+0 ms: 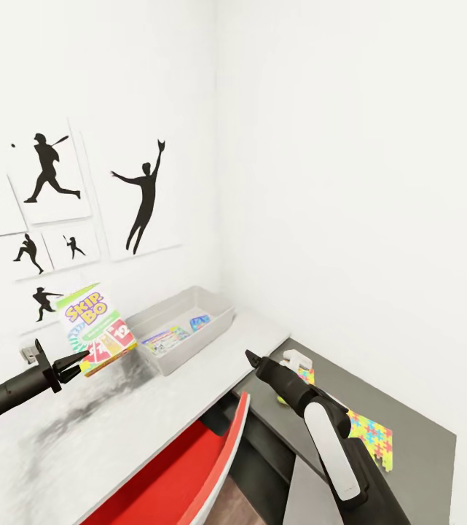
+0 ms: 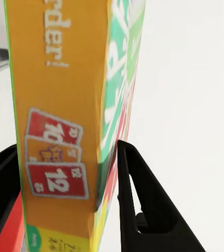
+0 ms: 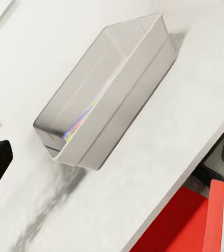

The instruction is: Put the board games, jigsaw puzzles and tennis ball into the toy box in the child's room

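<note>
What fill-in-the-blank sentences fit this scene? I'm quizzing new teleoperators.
1. The left gripper is shut on the ____ box.
2. The toy box sits on the ____ table.
3. The jigsaw puzzle lies on the ____ surface.
4. The toy box already holds ____ things.

Missing words: Skip-Bo; white; dark grey; flat colourful

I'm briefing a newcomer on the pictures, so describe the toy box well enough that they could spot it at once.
Start at the white wall with the black sports silhouettes and drop to the pale table beneath it. Near the room corner stands the toy box, right of the Skip-Bo box held in the left gripper. It is the one open light grey bin, with sloping sides and colourful flat things inside.
</note>
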Controlling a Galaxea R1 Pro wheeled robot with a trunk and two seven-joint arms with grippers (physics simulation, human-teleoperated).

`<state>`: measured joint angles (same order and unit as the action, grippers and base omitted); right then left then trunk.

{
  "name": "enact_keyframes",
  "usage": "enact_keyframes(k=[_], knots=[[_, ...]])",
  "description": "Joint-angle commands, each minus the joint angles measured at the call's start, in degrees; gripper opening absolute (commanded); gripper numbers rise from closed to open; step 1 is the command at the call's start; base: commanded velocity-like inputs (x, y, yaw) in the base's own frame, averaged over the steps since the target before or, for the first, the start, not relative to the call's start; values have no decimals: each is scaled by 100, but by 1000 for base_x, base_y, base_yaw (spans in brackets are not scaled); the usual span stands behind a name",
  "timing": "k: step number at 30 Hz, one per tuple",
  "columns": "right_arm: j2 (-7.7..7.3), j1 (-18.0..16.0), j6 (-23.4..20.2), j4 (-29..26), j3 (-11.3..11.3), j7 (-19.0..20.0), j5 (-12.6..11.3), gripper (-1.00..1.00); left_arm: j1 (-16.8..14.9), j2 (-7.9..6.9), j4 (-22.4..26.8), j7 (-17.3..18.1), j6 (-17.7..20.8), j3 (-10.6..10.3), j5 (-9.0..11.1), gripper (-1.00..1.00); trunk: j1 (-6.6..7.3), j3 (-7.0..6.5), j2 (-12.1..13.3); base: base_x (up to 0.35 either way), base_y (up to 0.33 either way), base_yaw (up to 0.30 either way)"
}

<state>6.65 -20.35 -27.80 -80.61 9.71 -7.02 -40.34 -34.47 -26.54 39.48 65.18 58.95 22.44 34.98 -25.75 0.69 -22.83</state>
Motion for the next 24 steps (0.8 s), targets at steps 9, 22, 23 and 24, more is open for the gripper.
enact_keyframes(k=[9, 22, 23, 24], knots=[[2, -4, -15, -16, 4, -54, -53, 100, -1, 0, -2, 21, 28, 9, 0, -100, -3, 13, -9, 110, 0, -17], [9, -4, -15, -16, 4, -54, -53, 100, -2, 0, -2, 22, 31, 10, 0, -100, -3, 14, -9, 130, 0, 0], [10, -4, -15, -13, 4, -54, -53, 100, -3, 0, -2, 22, 30, 9, 0, -100, -3, 14, -9, 212, -16, 0], [11, -4, -15, -14, 4, -54, -53, 100, -3, 0, -2, 23, 29, 10, 0, -100, -3, 14, -9, 154, -24, 0]])
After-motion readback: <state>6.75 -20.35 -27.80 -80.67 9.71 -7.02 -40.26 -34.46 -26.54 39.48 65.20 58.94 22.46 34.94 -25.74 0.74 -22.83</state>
